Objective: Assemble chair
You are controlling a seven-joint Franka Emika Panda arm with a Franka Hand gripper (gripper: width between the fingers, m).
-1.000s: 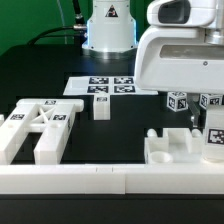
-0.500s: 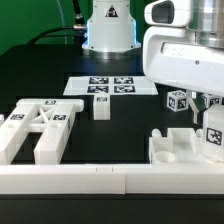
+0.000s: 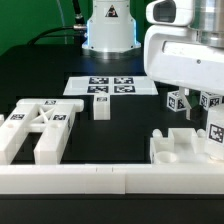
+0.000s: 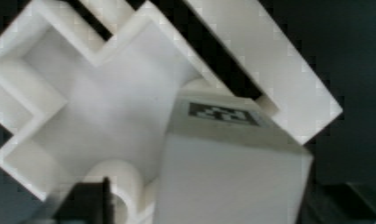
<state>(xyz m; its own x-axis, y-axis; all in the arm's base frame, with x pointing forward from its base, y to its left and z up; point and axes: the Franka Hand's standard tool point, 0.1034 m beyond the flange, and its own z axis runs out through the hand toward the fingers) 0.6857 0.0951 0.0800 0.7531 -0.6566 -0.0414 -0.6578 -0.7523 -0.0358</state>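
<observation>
Over at 9 o'clock on the black table [image 3: 150, 118] lies the back frame [image 3: 40, 128], flat, its slots facing up. A short leg [image 3: 100, 107] stands near the middle, just in front of the marker board [image 3: 110, 87]. A white rail [image 3: 90, 182] runs along the 6 o'clock edge.

At 4 o'clock sits the seat block [image 3: 178, 152], with a tagged upright [image 3: 214, 130] at its 3 o'clock side. Whether the upright is seated in the block, I cannot tell.

The arm [image 3: 190, 60] hangs wrist-down over that corner. One cube [image 3: 178, 102] shows at its 7 o'clock, another cube [image 3: 211, 100] at its 5 o'clock.

From the wrist, the claw [image 4: 211, 205] straddles a tagged post [image 4: 229, 160] above white slats. Its dark fingers [image 4: 75, 200] sit on either side. Whether they pinch the post or stand free, I cannot tell.
</observation>
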